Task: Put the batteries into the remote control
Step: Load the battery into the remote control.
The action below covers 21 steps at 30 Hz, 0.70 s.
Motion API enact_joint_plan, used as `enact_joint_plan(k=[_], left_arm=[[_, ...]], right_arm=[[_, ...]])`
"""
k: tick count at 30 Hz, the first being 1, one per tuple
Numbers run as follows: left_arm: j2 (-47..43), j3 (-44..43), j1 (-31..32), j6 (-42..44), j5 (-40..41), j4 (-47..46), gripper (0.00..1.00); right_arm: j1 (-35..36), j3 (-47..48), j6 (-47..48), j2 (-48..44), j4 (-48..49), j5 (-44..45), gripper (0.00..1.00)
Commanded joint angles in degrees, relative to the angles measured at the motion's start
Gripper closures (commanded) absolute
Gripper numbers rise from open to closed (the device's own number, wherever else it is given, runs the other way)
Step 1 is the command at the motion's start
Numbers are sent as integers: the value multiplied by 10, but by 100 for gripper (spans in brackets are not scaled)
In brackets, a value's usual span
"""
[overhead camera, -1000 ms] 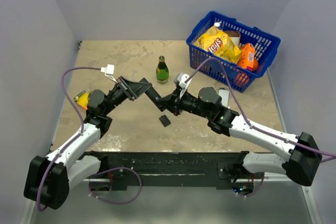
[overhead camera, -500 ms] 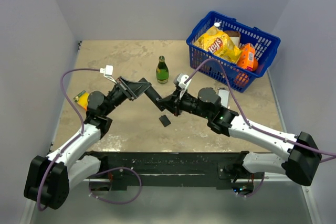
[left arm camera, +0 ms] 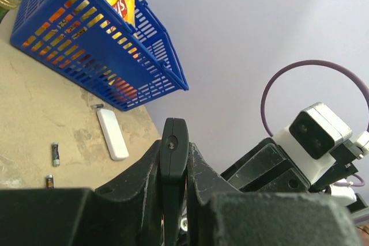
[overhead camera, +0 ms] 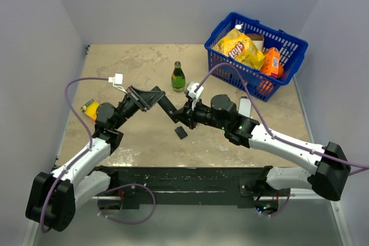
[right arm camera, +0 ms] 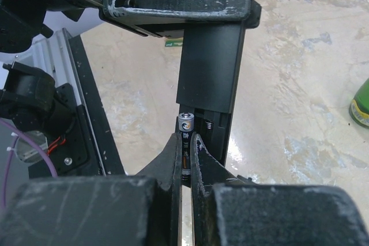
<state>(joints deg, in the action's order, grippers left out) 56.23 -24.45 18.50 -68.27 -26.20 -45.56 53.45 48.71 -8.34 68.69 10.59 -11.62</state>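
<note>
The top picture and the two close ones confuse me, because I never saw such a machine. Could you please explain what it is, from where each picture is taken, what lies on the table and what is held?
This is a robot with two arms bolted at the near edge of a table; each ends in a two-finger gripper. The wide picture comes from a fixed camera above and behind the arms. The other two come from cameras on the wrists, so each shows its own fingers. The left gripper is shut on the remote control. The right gripper is shut on a battery, right at the remote's open compartment. On the table are a green bottle, a blue basket of snacks, a small black cover, a flat white device and three loose batteries.
</note>
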Motion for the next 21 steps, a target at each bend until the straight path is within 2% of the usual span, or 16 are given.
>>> enact_joint_plan(k=[1, 9, 21], left_arm=[[-24, -17, 0, -12, 35, -93, 100], [-49, -31, 0, 17, 29, -92, 100], [-62, -27, 0, 23, 10, -162, 100]], right_arm=[[23, 27, 10, 39, -86, 7, 100], [31, 46, -8, 87, -140, 59, 100], [31, 51, -26, 121, -179, 80, 100]])
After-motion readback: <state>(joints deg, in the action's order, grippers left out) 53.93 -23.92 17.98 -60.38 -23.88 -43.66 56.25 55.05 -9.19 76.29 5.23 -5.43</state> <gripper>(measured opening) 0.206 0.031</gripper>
